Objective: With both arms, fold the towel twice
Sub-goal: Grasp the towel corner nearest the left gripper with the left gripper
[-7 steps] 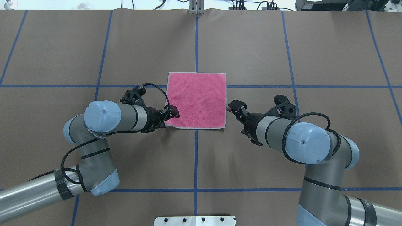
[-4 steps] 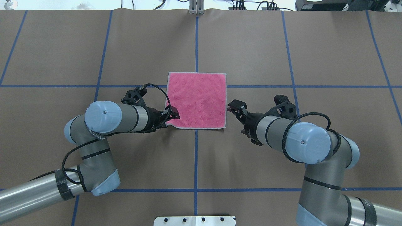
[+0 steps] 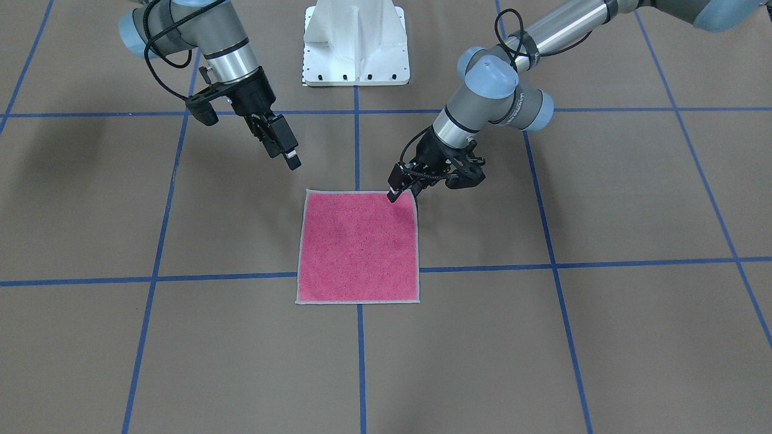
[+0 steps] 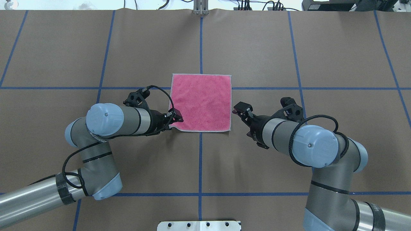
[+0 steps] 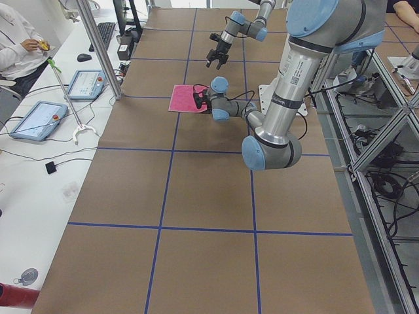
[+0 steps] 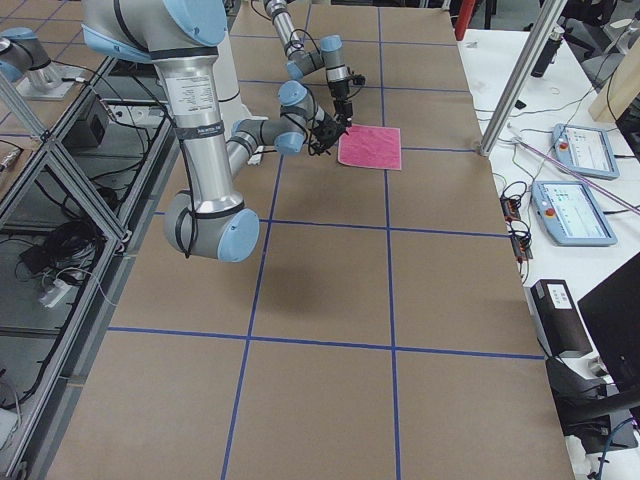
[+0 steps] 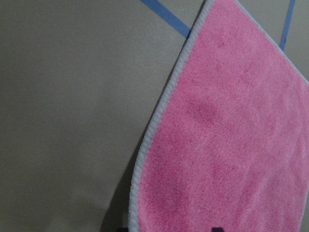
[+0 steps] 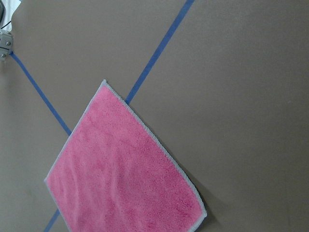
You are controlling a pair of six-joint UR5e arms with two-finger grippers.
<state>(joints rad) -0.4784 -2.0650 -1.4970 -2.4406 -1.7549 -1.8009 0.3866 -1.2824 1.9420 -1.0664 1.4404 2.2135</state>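
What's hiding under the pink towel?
Only the brown table and two blue tape lines show going under the towel. Their crossing is covered, and so is anything else beneath.

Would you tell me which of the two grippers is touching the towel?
The left gripper: its jaws meet the near left corner of the towel. The right gripper hangs beside the right edge, apart from the cloth.

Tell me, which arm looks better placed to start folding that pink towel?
The left. The left gripper sits at the towel's near corner, whose edge looks slightly raised. The right gripper hangs beside the opposite edge, clear of the cloth, so it likely has to close in first.
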